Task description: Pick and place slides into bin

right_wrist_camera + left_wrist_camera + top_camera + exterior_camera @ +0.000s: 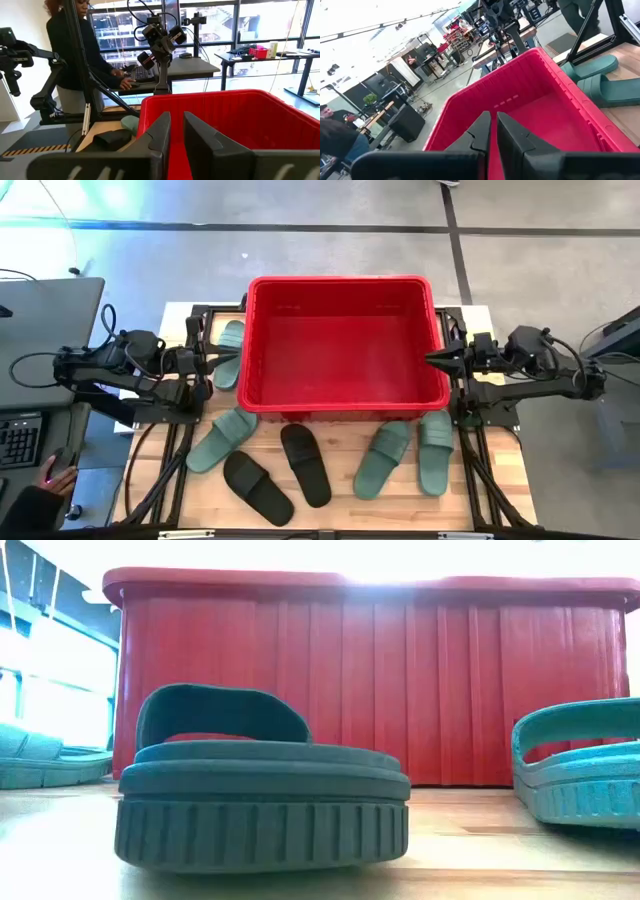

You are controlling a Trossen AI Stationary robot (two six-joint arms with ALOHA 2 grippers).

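With both the left gripper [207, 365] and right gripper [437, 359] clenched, empty, beside the empty bin [345, 405], we risk nudging slides [305, 464] lying in front unless fingers open first.

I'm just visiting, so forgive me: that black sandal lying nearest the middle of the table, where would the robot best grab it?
Probably by the wide strap of the black slide, coming straight down from above. It lies flat, sole down on the table, so the strap arches up as the one raised part, thin enough for jaws to close across. The sole looks broad and low. The right gripper waits by the bin, jaws nearly shut.
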